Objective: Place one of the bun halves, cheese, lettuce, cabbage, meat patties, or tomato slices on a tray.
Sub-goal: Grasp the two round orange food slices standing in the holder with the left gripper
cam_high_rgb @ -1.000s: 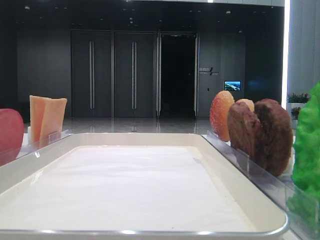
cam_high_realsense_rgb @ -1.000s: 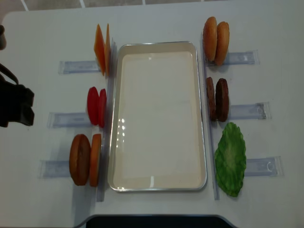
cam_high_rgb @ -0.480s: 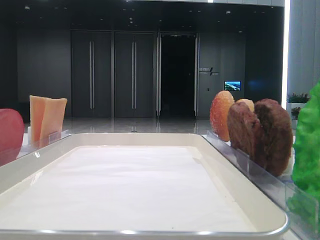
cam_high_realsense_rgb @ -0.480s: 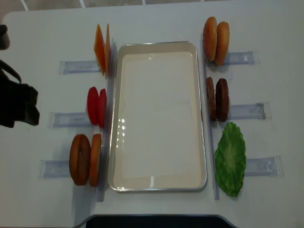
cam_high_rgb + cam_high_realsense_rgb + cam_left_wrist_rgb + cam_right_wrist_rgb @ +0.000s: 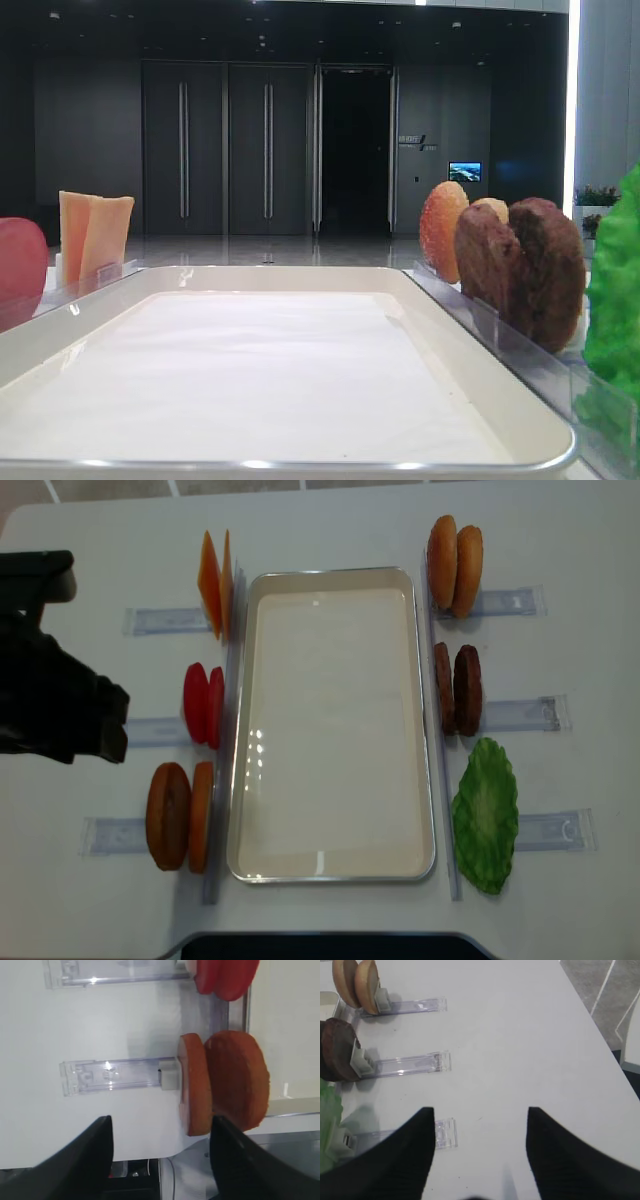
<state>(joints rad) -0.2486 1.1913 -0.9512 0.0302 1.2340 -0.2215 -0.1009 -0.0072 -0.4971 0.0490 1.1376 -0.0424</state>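
The white tray lies lengthwise mid-table. To its left stand cheese, tomato slices and two bun halves; to its right are more bun halves, meat patties and lettuce. My left gripper is open and holds nothing. In its wrist view the bun halves stand on edge just ahead and slightly right of the gap. The left arm hangs left of the tomato slices. My right gripper is open over bare table, right of the racks. No cabbage shows.
Clear acrylic racks hold the food upright on both sides of the tray. The table's near edge runs close under the left gripper. In the right wrist view the table's right edge drops to the floor.
The left arm has come in from the left edge of the overhead view toward the tomato and bun racks. Food and tray have not moved.
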